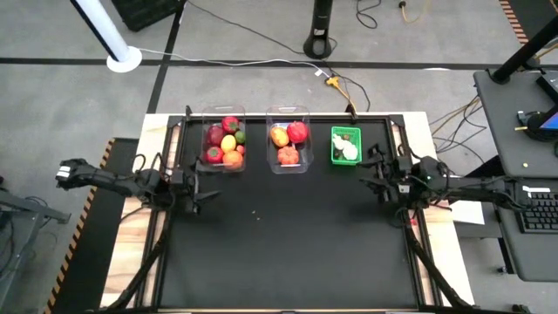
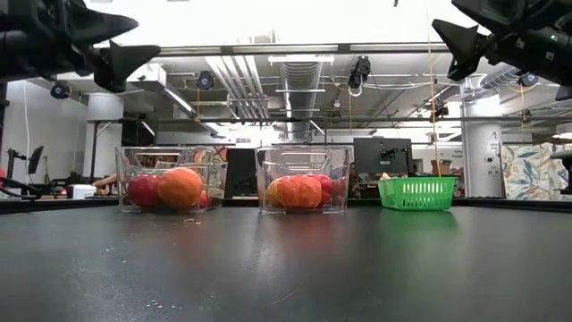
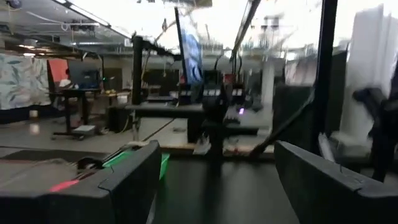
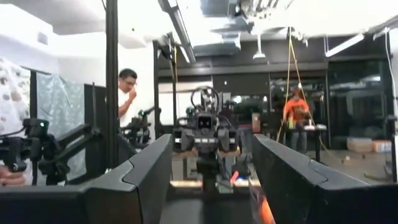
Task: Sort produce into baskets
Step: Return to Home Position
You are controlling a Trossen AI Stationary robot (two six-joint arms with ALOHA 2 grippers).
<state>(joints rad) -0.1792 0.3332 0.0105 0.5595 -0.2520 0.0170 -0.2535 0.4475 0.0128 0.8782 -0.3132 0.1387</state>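
Two clear tubs stand side by side at the table's far edge. The left tub [image 1: 225,139] holds red, yellow, green and orange produce [image 1: 228,143]. The middle tub [image 1: 289,139] holds orange and red pieces [image 1: 289,145]. To their right, the green mesh basket [image 1: 345,146] holds white garlic-like pieces [image 1: 350,150]. My left gripper [image 1: 205,194] hovers open near the table's left edge, raised above the mat, with nothing between its fingers [image 3: 130,177]. My right gripper [image 1: 370,179] hovers open near the right edge, just in front of the green basket, also with nothing in it.
The black mat [image 1: 288,244] stretches bare from the tubs to the near edge. Metal frame rails [image 1: 166,227] run along both sides. Cables lie on the floor beyond the far edge. People [image 4: 127,87] stand in the room behind the table.
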